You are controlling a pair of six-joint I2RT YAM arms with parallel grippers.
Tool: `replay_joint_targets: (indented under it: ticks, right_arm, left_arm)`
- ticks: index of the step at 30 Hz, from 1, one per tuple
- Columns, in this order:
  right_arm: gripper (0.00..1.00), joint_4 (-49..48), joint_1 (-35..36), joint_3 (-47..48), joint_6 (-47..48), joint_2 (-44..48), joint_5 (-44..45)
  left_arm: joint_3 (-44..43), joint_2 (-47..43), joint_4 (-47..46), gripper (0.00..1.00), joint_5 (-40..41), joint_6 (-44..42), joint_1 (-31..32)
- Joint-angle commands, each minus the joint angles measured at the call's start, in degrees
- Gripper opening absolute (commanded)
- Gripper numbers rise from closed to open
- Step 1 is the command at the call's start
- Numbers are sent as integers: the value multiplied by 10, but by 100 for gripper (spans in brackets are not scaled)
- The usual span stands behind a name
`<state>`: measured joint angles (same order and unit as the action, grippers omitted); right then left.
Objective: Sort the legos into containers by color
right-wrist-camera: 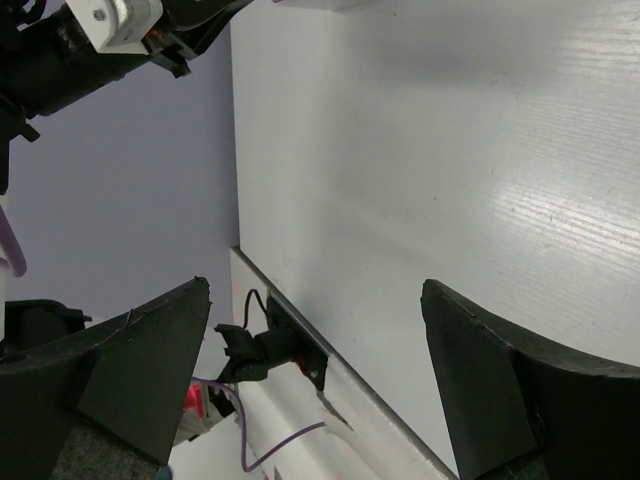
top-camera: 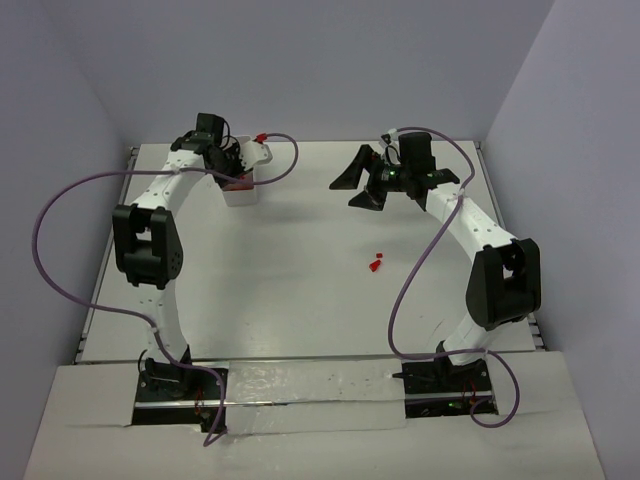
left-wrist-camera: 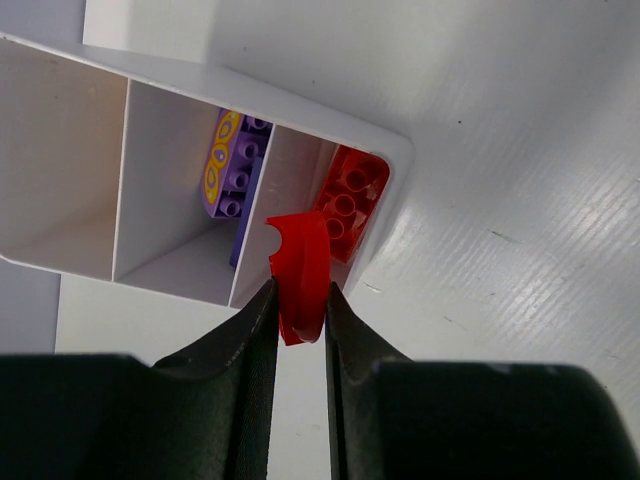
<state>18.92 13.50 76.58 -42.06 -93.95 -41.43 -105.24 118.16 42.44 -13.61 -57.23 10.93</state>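
In the left wrist view my left gripper point(left-wrist-camera: 298, 290) is shut on a curved red lego point(left-wrist-camera: 300, 262). It hangs over the right compartment of the white containers tray point(left-wrist-camera: 300, 100). The middle compartment holds purple legos point(left-wrist-camera: 232, 165) and the right one holds red legos point(left-wrist-camera: 350, 195). I see nothing in the left compartment. From above, the left gripper point(top-camera: 232, 165) sits over the tray point(top-camera: 240, 194) at the back left. My right gripper point(top-camera: 358, 185) stands wide open above the back middle of the table, holding nothing. Small red legos point(top-camera: 376, 263) lie on the table.
Purple cables point(top-camera: 60, 250) loop from both arms. Lilac walls close the table on three sides. The right wrist view looks across bare table to its near edge point(right-wrist-camera: 300, 330) and the left arm's base mount point(right-wrist-camera: 250, 345).
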Motion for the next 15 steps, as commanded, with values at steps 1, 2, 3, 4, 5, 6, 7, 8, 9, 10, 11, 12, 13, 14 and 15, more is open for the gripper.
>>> replay_joint_targets:
  ticks: [1,2,3,4,5,6,7,8,9,10,11,12,13,14,15]
  right_arm:
    - [93,-7,-3,12,12,34,-4]
    - [93,-7,-4,12,15,34,-2]
    - [93,-4,-4,13,18,34,0]
    - [93,-3,-4,13,19,34,3]
    - [93,0,-4,13,24,35,8]
    - [93,5,-4,14,29,37,18]
    - [93,17,-4,15,35,38,31]
    - [93,30,-3,17,51,40,49]
    - [94,40,-3,22,69,41,68]
    - [94,53,-3,24,80,42,75]
    - [94,55,-3,26,91,42,83]
    - [94,70,-3,30,102,43,93]
    - [94,77,-3,32,122,44,106]
    - [94,85,-3,33,132,45,107]
    - [94,94,-1,38,145,46,117]
  left_arm:
    - [-34,11,-15,11,-2,0,-4]
    - [-37,15,-16,13,-2,1,-4]
    - [-40,17,-15,16,-2,0,-4]
    - [-40,17,-14,18,-2,1,-4]
    - [-40,19,-16,21,-1,1,-4]
    - [-39,18,-19,24,-1,2,-4]
    - [-39,17,-21,26,-1,4,-4]
    - [-39,17,-19,29,-1,4,-4]
    - [-41,18,-18,30,-2,4,-4]
    - [-42,17,-15,32,-6,3,-4]
    - [-42,17,-15,32,-6,3,-4]
    - [-42,16,-16,33,-6,3,-4]
    - [-42,14,-18,34,-6,6,-4]
    - [-42,14,-19,35,-7,7,-4]
    - [-41,12,-22,39,-6,9,-4]
